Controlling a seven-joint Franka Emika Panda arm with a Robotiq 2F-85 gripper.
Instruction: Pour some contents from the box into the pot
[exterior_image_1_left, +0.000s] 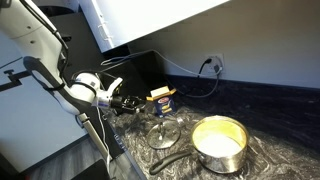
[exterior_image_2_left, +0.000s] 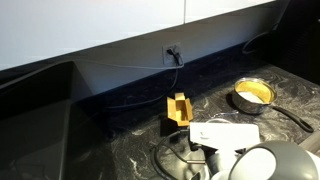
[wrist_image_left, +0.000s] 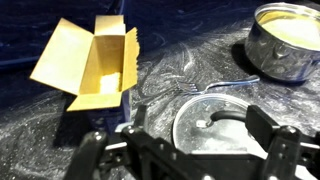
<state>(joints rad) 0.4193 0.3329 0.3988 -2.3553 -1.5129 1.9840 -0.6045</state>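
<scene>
In an exterior view, locate the box (exterior_image_1_left: 160, 100) standing on the dark counter (exterior_image_1_left: 270, 120) with its top flaps open. It is just in front of the gripper (exterior_image_1_left: 128, 103), whose fingers do not touch it. The lid (exterior_image_1_left: 165, 133) lies flat near the box, and the pot (exterior_image_1_left: 220, 143) sits farther along the counter, apart from both. In an exterior view, note the box (exterior_image_2_left: 179, 108) near the back wall and the pot (exterior_image_2_left: 253, 94) well apart from it; the arm (exterior_image_2_left: 255, 160) hides the fingers here. In the wrist view, confirm that the gripper (wrist_image_left: 180, 150) is spread wide and holds nothing. The lid (wrist_image_left: 215, 120) shows between its fingers, the box (wrist_image_left: 90, 60) at upper left, the pot (wrist_image_left: 290, 40) at upper right.
</scene>
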